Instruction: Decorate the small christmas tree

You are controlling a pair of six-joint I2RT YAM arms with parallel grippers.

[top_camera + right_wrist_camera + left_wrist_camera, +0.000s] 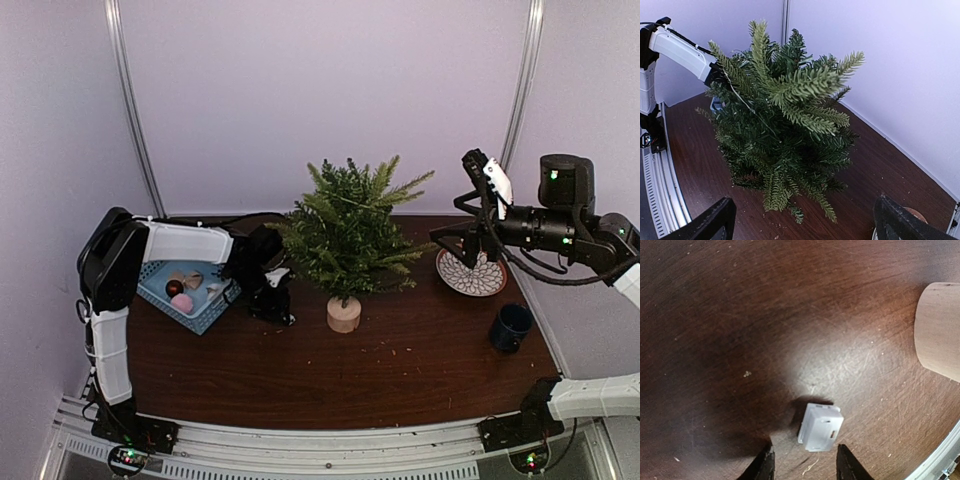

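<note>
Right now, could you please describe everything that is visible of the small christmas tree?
Near the middle of the dark wooden table stands the small christmas tree, upright. Its bushy needle branches look artificial, dark green with lighter tips, and spread wider than its short round base of pale wood, which rests on the table. A thin thread seems to cross the branches. No ornament shows on it.

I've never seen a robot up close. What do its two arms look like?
Both arms mix white tube-like shells with chunky black joints. The left arm shows long white sections; the right arm is mostly black near its end, with small green lights and loose black cables. The jaws are black, pointed prongs.
</note>
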